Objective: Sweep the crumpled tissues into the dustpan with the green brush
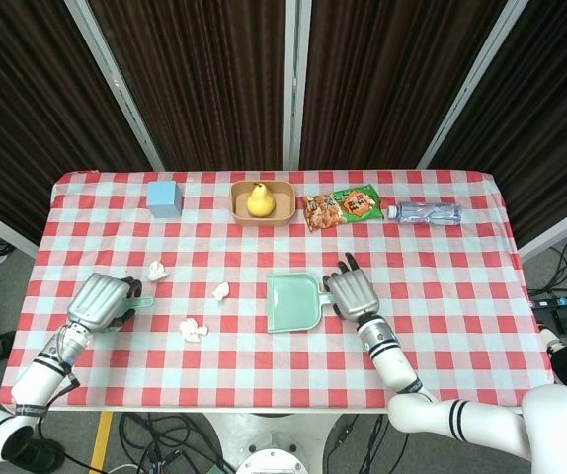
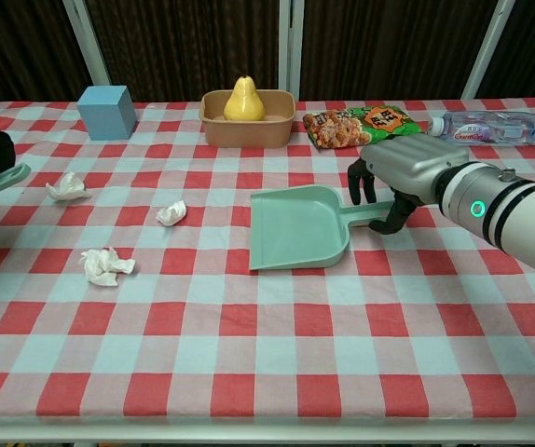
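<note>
Crumpled tissues (image 1: 194, 329) lie unswept at the dustpan's (image 1: 290, 302) nine o'clock — the left hand (image 1: 101, 301) grips the green brush (image 1: 141, 303), the right hand (image 1: 354, 293) curls over the dustpan's handle — sweeping remains.

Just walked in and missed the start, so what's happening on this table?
A two-armed robot is setting up to sweep. Its left hand holds the green brush at the table's left edge. Its right hand hangs over the dustpan handle; whether it grips is unclear. Three crumpled tissues lie unswept left of the dustpan.
</note>
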Robot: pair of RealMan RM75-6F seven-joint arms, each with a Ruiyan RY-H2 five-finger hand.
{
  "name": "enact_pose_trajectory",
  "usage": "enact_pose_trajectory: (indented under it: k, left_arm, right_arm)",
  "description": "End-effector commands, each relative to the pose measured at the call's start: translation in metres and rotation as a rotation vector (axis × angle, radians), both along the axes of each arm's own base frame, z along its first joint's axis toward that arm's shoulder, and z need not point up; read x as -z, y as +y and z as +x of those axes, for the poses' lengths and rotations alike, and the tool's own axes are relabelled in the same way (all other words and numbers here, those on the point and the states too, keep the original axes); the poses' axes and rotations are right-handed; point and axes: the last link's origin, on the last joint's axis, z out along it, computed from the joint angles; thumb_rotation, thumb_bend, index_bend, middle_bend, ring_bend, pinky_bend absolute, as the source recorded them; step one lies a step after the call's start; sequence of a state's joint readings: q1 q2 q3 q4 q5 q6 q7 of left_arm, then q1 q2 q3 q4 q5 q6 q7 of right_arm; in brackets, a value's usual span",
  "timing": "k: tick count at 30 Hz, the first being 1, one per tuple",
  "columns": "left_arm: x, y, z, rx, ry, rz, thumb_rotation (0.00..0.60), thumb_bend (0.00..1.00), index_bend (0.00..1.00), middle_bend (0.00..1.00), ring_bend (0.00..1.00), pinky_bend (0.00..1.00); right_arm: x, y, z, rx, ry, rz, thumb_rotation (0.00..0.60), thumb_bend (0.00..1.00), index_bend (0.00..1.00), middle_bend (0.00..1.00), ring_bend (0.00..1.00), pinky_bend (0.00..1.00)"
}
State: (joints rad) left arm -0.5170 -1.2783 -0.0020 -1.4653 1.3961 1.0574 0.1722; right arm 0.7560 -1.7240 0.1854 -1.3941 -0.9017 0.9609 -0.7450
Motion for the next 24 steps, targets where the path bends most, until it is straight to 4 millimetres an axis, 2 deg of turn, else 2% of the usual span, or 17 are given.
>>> enact_pose_trajectory:
  k: [1,6,10,13,20,24]
  left_arm:
    - [0.0,0.0,-0.001,-0.001,0.002,-0.002,0.6,0.44,0.51,0.54,0.68,0.9]
    - [0.001,-0.001,-0.002,-0.002,0.006,-0.004,0.6,0.44,0.51,0.54,0.68,0.9]
    - [0.001,0.001,-0.005,0.005,0.015,-0.001,0.6,0.44,0.51,0.54,0.68,0.9]
    - [0.0,0.005,-0.009,0.002,0.012,0.009,0.6,0.44,0.51,0.54,0.68,0.9]
    - [-0.002,0.033,-0.022,-0.034,-0.014,0.028,0.6,0.44,0.51,0.54,0.68,0.9]
    - [0.001,0.052,-0.021,-0.033,-0.057,0.041,0.6,0.44,0.51,0.54,0.68,0.9]
  right_arm:
    - [0.001,0.0,0.0,0.0,0.0,0.0,0.6,0.23,0.45,0.46,0.17,0.02]
    - [0.003,0.001,0.002,-0.002,0.002,0.005,0.6,0.25,0.48,0.48,0.2,0.02]
    - [0.002,-0.001,0.004,-0.009,-0.017,-0.011,0.6,0.33,0.59,0.55,0.27,0.07]
    - [-0.004,-0.002,0.005,0.006,-0.038,-0.011,0.6,0.36,0.63,0.57,0.3,0.08]
    - [-0.026,-0.006,0.013,0.024,-0.008,0.011,0.6,0.36,0.63,0.57,0.3,0.08]
    - [-0.036,-0.008,0.019,0.021,0.034,0.02,0.6,0.36,0.63,0.57,0.3,0.08]
